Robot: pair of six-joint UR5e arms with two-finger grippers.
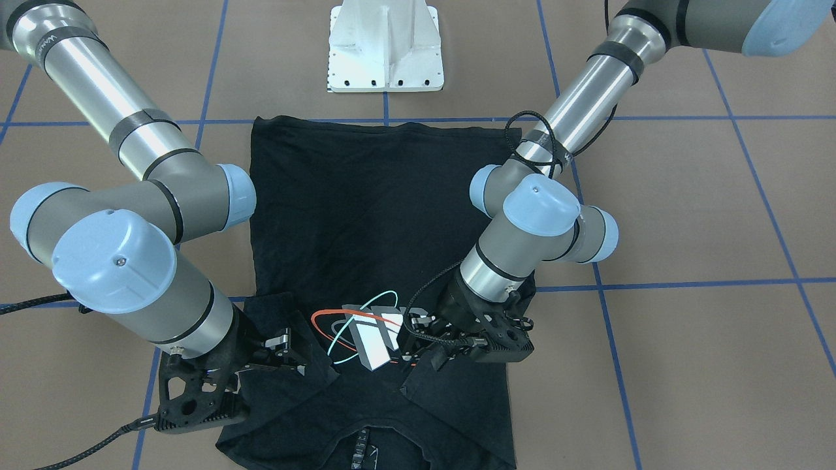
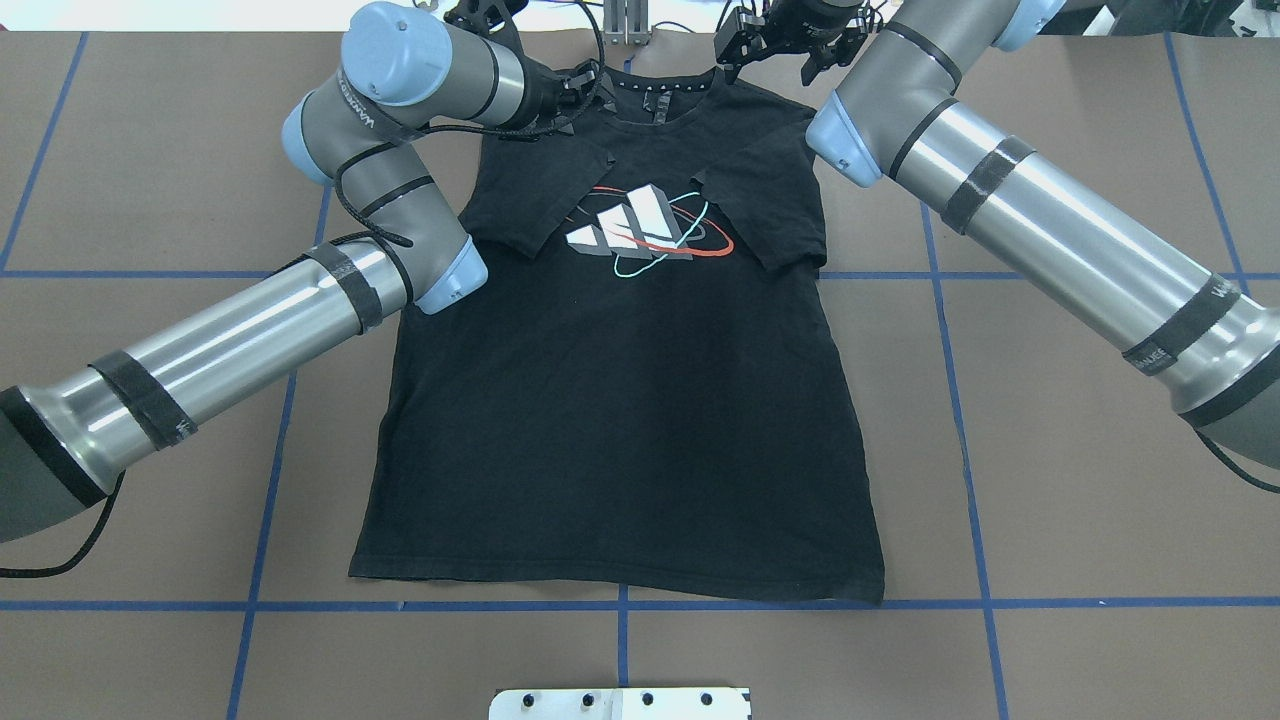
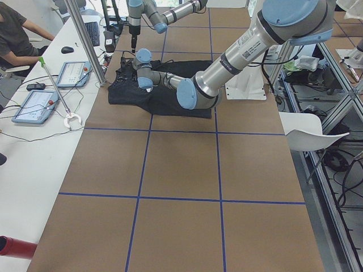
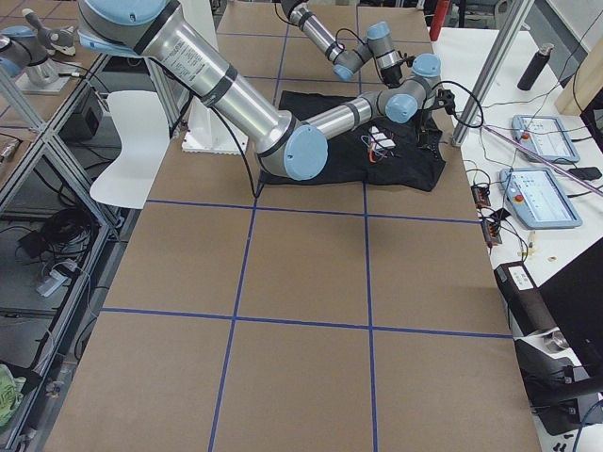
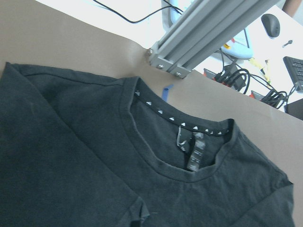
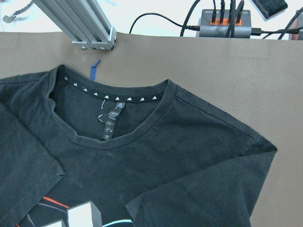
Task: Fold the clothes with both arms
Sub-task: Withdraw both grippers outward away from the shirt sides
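Black cotton T-shirt (image 1: pixel 366 215) lies flat, print up, on the brown counter (image 1: pixel 686 215) in the front-facing view, hem twd the white pedestal (image 1: pixel 385 46). The right hand (image 1: pixel 294 356) hovers well over one tucked sleeve w/ fingers spread and nothing between them. The left hand (image 1: pixel 418 343) is at the edge of the logo (image 1: pixel 369 333). Cables clutter it, but it's partly open; you can't tell if it's moving.

Overhead: both sleeves (image 2: pixel 530 205) are folded in over the chest, so I'd judge the sleeve step done and the lengthwise fold next. You'd need each hand to pinch a shoulder near the collar (image 2: pixel 660 95) and carry it evenly twd the hem (image 2: pixel 620 590). An uneven pull would prob skew the stack.

Side views: the shirt sits at the counter's far edge, beside a white desk w/ tablets (image 3: pixel 37 105). Nothing more on the hands there.

Left wrist cam: collar, neck label (image 5: pixel 195 153), a row of tiny white marks; text too small to read. Right wrist cam: same label, also unreadable. The logo is three slanted bars w/ red + teal rings, no wordmark legible.
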